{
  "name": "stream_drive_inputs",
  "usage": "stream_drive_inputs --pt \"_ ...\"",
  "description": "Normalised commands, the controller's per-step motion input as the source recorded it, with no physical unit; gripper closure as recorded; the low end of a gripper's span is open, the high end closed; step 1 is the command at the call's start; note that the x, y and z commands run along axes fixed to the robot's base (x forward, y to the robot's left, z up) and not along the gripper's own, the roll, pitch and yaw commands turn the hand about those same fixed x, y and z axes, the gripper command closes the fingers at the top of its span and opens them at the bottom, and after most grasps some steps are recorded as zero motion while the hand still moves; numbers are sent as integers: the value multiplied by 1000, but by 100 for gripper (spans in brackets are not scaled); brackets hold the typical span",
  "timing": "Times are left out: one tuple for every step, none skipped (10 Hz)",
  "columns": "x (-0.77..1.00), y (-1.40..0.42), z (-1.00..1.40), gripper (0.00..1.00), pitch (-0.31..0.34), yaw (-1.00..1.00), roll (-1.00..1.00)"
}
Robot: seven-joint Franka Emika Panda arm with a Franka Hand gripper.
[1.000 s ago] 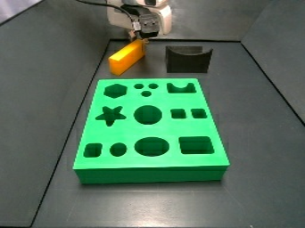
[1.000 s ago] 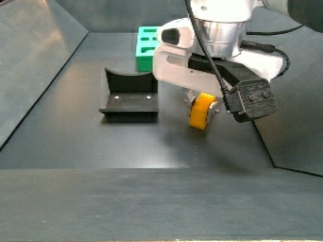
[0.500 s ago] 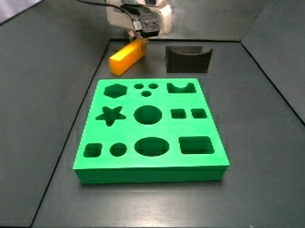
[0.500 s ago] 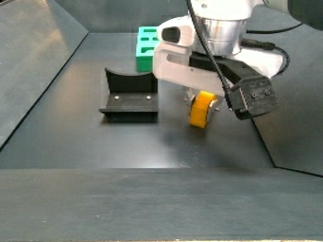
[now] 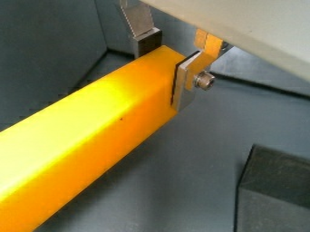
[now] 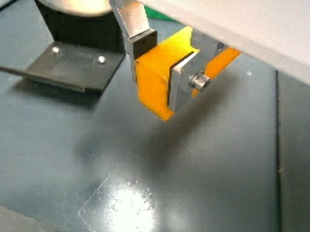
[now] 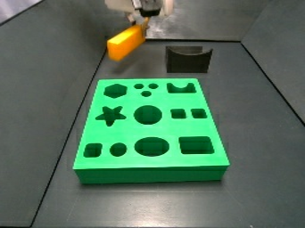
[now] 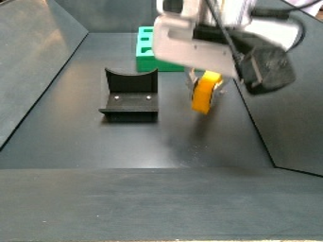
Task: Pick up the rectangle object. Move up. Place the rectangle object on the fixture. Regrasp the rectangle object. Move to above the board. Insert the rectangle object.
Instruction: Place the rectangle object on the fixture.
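Note:
My gripper (image 7: 143, 29) is shut on one end of the rectangle object (image 7: 125, 41), an orange-yellow block held above the floor at the back, left of the fixture (image 7: 188, 59). In both wrist views the silver fingers (image 5: 188, 78) press the block's (image 5: 97, 118) side faces. The other views show the same hold: my gripper (image 6: 162, 63) on the block (image 6: 158, 86), beside the dark notched fixture (image 6: 75, 56). A side view has the block (image 8: 205, 93) hanging tilted to the right of the fixture (image 8: 128, 93). The green board (image 7: 131, 132) lies nearer the front.
Dark sloping walls (image 7: 48, 53) enclose the grey floor on both sides. In a side view a corner of the green board (image 8: 143, 59) shows behind the fixture. A dark block (image 5: 278, 190) lies beside the held piece in a wrist view.
The gripper has risen with the rectangle object, which has left the floor and now hangs higher in both side views.

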Motion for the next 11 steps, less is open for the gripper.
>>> stream_drive_inputs --pt "0 0 1000 100 0 0 0" --pt "-3 -2 1000 100 5 -3 4" --pt "-12 -1 1000 100 19 -5 6" --pt "-16 2 1000 100 21 -8 14" --pt "-22 5 1000 100 26 -12 22" --pt "-27 9 1000 100 32 -17 32" --pt "-26 10 879 100 39 -18 38" --pt "-19 12 666 100 48 -17 44" --pt "-12 14 505 100 57 -15 47" --pt "-5 15 345 100 67 -11 49" --pt "1000 -528 281 100 -90 1000 -213"
